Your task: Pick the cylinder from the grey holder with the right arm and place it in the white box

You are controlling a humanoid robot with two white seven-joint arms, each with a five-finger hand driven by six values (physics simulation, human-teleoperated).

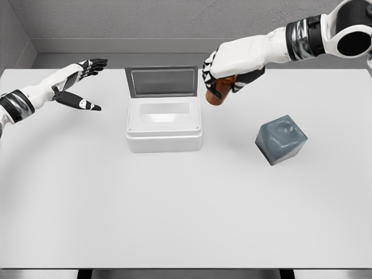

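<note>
Head view: right robot hand wrapped around the brown cylinder, held in the air just beside the right rear corner of the white box, lid up. Grey holder empty, tilted on the worktop, well apart to the right. Left robot hand at the far left, fingers spread, holding nothing. Risks from here: letting go too early, short of the opening, and bouncing the cylinder off the rim; knocking the raised lid while crossing; a slanted drop leaving it propped on the wall.
</note>
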